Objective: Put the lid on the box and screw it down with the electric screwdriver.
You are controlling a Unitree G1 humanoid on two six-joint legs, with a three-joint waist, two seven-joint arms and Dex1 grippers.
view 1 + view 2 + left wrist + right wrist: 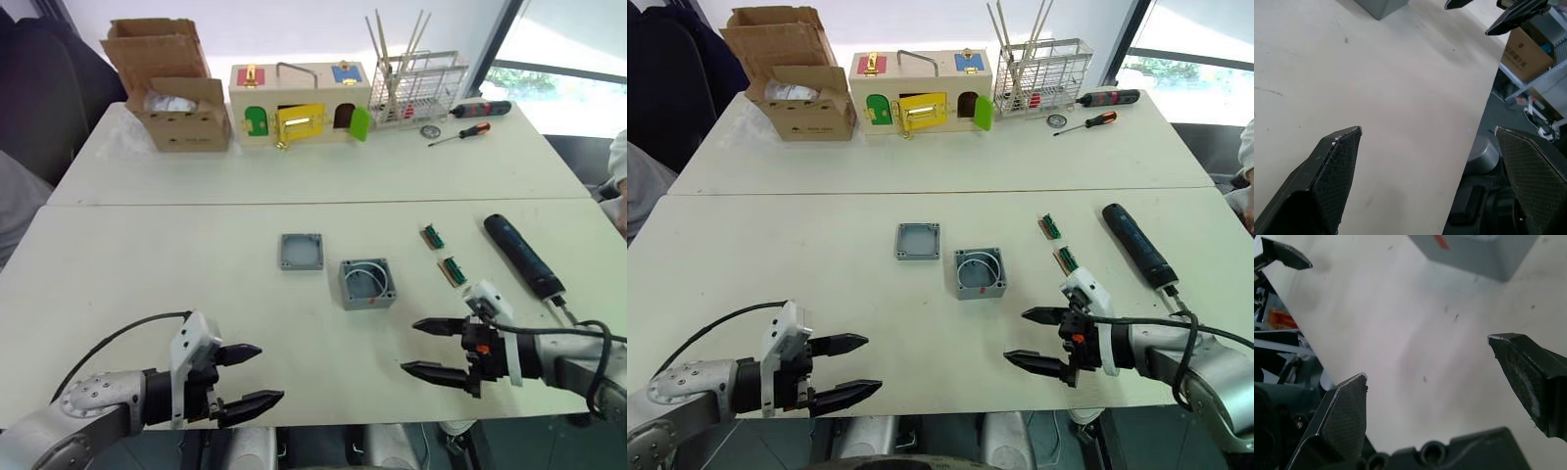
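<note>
White worktop (pixel 147 255) has lid (pixel 301 251) left of box (pixel 367 283), electric screwdriver (pixel 523 256) far right. Left gripper (pixel 249 376) & right gripper (pixel 425 348) near edge, jaws open, empty.

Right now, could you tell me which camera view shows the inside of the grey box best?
The left eye view: the box stands open-side up, its white wire visible inside. The right eye view shows the same from a slight offset. The right wrist view catches just one outer wall, and the left wrist view just a corner.

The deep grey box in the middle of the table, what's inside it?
The box is open on top, and a loop of white wire curls round inside it. The walls hide the near part of its floor. The lid lies beside it.
</note>
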